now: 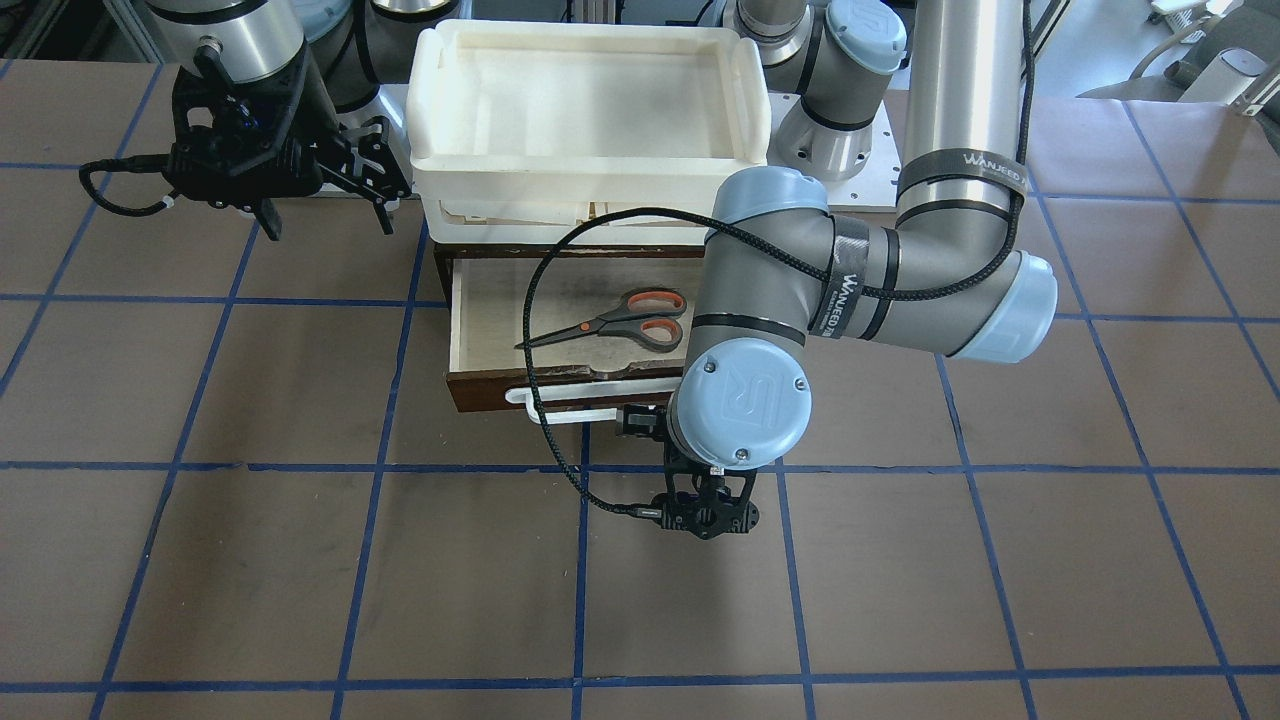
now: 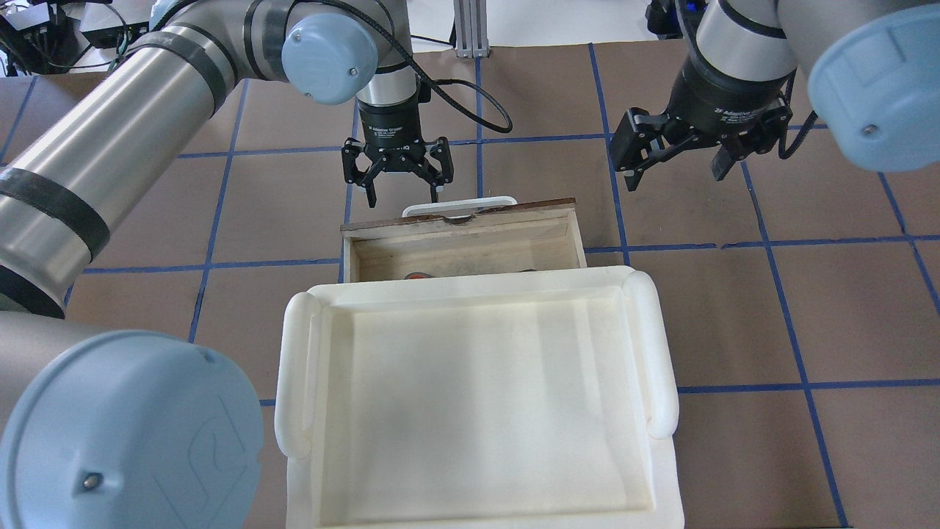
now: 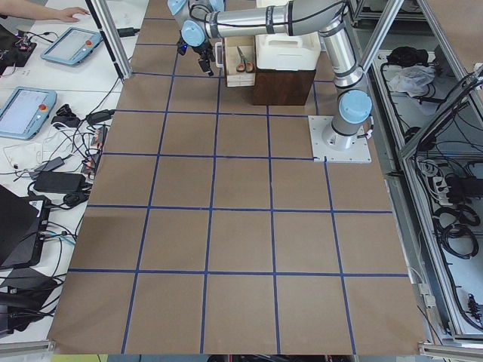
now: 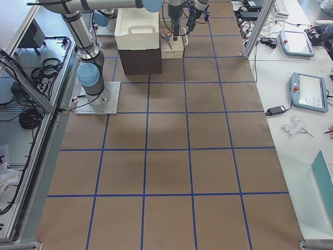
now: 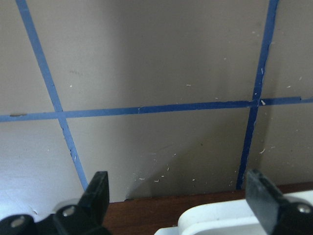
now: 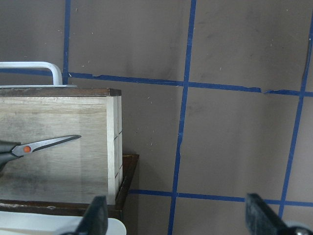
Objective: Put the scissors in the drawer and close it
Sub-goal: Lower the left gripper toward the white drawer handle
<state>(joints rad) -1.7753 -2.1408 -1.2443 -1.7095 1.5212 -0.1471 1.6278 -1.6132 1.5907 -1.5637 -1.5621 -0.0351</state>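
The dark brown drawer [image 1: 560,385] is pulled open and shows its pale plywood inside. The scissors [image 1: 620,318] lie flat in it, grey handles toward the view's right; a blade shows in the right wrist view [image 6: 46,143]. The white bar handle [image 2: 459,205] sits on the chipped drawer front. My left gripper [image 2: 402,195] is open and empty, pointing down just in front of the handle, whose left end lies between its fingers [image 5: 95,196]. My right gripper [image 2: 677,175] is open and empty, hovering beside the drawer's right side, apart from it.
A cream-white plastic tray [image 2: 294,353] rests on top of the cabinet behind the open drawer and hides most of the drawer in the overhead view. The brown tabletop with blue tape lines [image 1: 700,620] stretches beyond the drawer front. The left arm's cable [image 1: 535,330] hangs over the drawer.
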